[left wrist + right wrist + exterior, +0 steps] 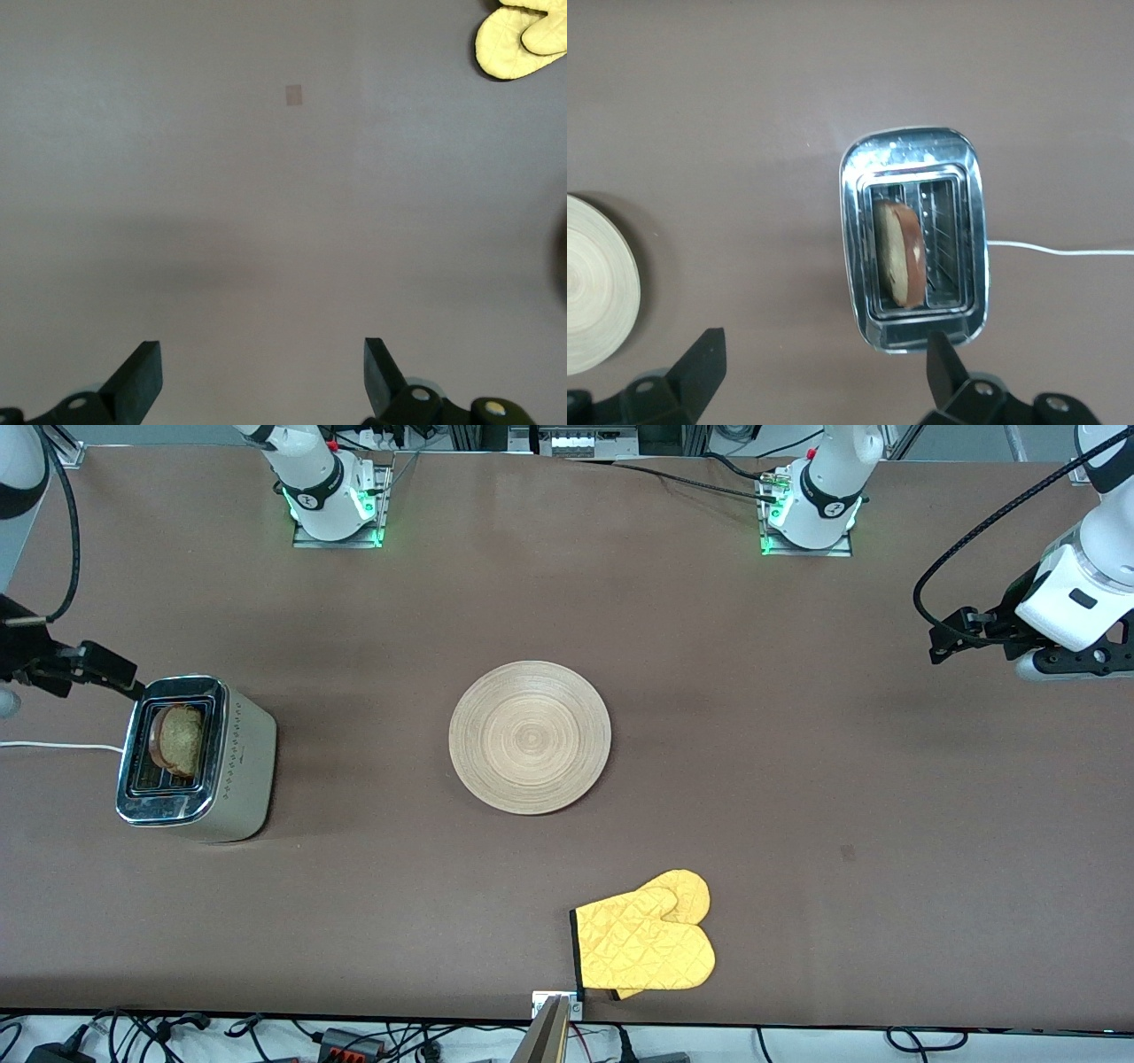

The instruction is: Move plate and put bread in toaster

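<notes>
Brown worktop (709, 691) up front: plate (530, 737) in the middle, bread (182, 740) sitting in the toaster (197, 760), soft, crumbly, so I'd pinch its crust. Left hand (261, 376) gapes over bare worktop. Right hand (824, 372) gapes over the toaster.

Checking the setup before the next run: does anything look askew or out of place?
The bread stands in one toaster slot, tilted, not square. The plate lies flat. Nothing is spilled.
</notes>
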Robot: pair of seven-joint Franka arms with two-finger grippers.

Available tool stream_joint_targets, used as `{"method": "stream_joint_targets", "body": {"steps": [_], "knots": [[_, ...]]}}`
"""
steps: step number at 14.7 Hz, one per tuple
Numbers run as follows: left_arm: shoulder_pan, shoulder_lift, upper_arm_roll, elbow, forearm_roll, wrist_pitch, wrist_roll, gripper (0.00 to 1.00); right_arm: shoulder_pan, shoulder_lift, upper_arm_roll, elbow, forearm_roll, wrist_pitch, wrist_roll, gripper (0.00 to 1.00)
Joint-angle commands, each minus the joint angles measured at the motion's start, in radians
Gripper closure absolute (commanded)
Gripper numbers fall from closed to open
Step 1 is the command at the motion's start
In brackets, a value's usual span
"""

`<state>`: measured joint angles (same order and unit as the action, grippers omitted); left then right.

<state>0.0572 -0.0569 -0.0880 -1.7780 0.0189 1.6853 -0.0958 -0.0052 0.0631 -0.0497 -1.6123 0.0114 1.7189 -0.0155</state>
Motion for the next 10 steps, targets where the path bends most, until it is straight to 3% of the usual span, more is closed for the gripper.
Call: {"method": "stream_joint_targets", "body": {"steps": [1, 10], "knots": [[0.004, 0.008, -0.004, 0.019, 0.018, -0.009, -0.012, 0.0, -0.012, -0.081, 0.019, -0.087, -0.016, -0.008, 0.002, 0.0], [0.006, 0.008, -0.004, 0.017, 0.018, -0.009, -0.012, 0.0, -0.01, -0.1, 0.022, -0.11, -0.018, -0.045, 0.005, 0.0]]}}
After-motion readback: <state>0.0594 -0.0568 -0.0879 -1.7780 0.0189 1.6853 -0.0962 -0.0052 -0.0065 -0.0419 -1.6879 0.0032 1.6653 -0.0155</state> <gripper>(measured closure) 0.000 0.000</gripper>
